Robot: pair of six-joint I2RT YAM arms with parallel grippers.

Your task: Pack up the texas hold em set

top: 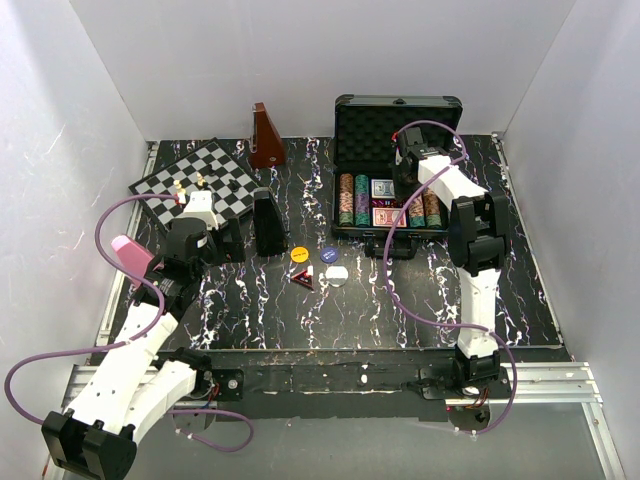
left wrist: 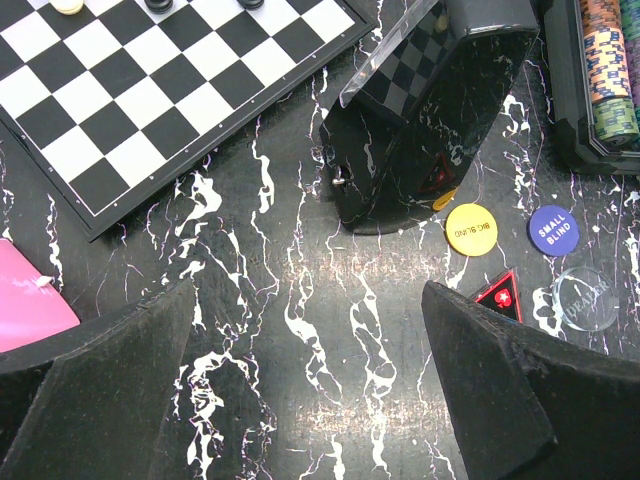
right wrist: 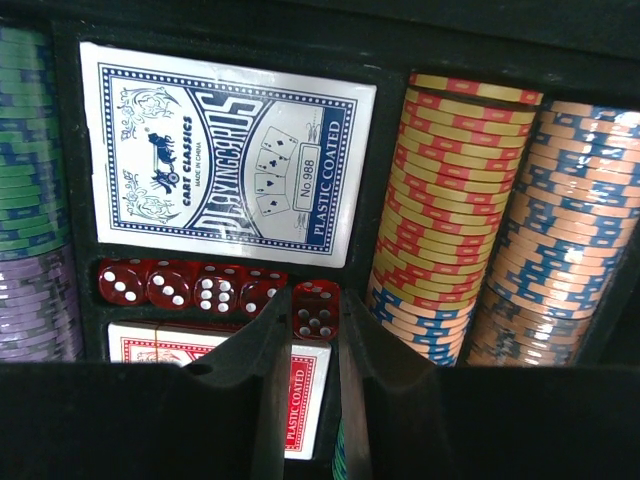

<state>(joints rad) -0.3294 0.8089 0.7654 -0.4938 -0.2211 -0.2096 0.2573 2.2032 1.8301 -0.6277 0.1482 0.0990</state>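
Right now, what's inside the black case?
The black case holds striped chip rows, a blue card deck and red dice. The right fingers cover much of the red card deck; nothing beneath the chip rows shows.

Count on inspection: one black case (top: 398, 108), four chip rows (top: 345, 198), two card decks (right wrist: 225, 150), five red dice (right wrist: 215, 290), three round buttons (left wrist: 470, 228), one chessboard (left wrist: 150, 90), one brown pyramid-shaped object (top: 265, 138).

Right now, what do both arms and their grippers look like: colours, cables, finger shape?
The left arm and right arm match: white link shells with black joint housings. A purple cable loops loosely along each. The left gripper and right gripper have plain matte-black fingers, broad and wedge-shaped. No markings are visible on the fingers.
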